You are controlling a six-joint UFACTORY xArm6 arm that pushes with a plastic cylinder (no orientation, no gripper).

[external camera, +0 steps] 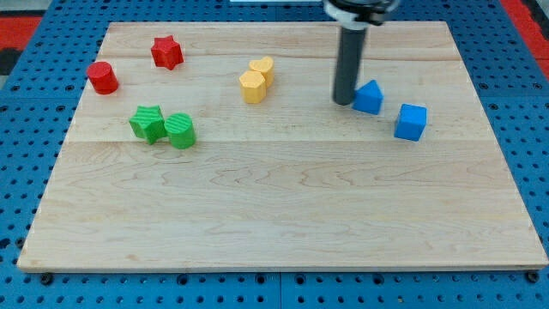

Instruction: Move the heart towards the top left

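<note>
Two yellow blocks touch each other near the board's top middle. The upper one (263,68) has a notched top and looks like the heart. The lower one (252,87) looks like a hexagon. My tip (344,103) stands on the board well to the right of them. It is right at the left side of a blue pointed block (369,97); I cannot tell if they touch.
A blue cube (411,121) lies right of the pointed blue block. A red star (167,52) and a red cylinder (102,77) sit at the top left. A green star (147,123) and a green cylinder (181,130) touch at the left. The wooden board (283,215) ends on a blue pegboard.
</note>
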